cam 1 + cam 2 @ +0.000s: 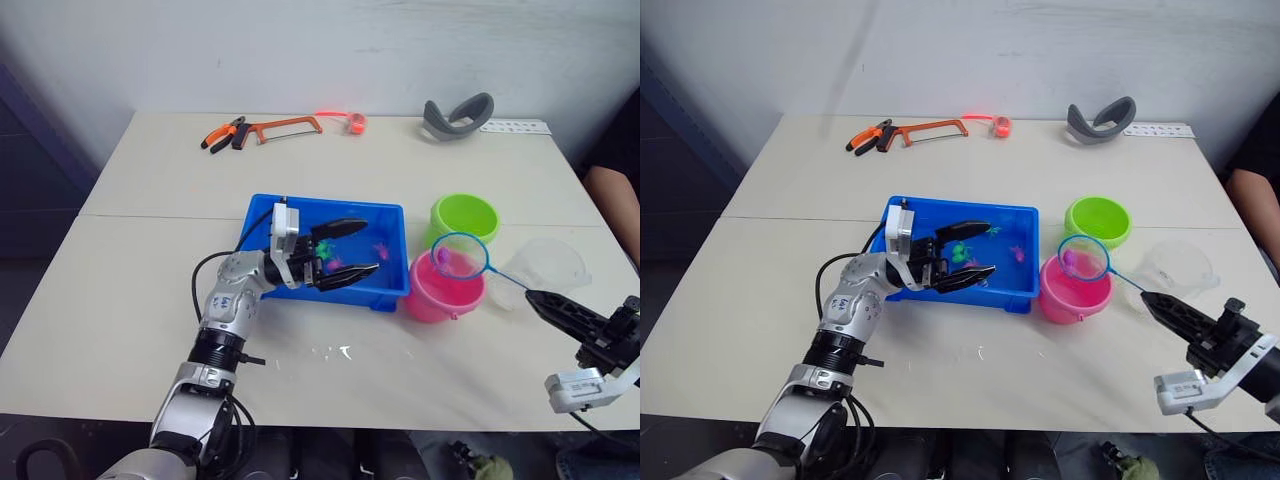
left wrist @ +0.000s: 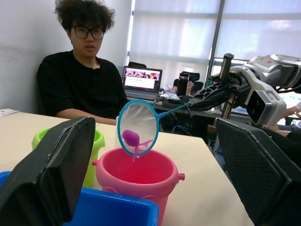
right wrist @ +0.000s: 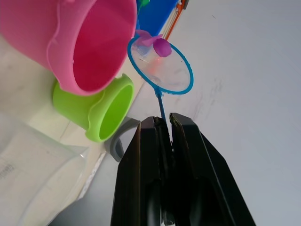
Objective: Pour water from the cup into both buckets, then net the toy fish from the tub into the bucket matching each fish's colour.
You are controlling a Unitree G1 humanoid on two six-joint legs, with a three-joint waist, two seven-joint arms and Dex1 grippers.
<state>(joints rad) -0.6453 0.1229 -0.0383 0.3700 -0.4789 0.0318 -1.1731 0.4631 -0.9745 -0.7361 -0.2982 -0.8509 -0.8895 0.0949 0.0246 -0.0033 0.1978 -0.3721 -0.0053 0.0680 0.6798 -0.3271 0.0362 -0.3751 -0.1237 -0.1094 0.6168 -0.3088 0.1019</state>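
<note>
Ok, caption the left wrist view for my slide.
Right gripper holds the net, a pink fish inside, above the pink bucket.

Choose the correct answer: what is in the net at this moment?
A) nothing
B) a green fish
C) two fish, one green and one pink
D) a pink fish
D: the net, held over the pink bucket by the right gripper, carries one pink fish in its mesh.
</note>
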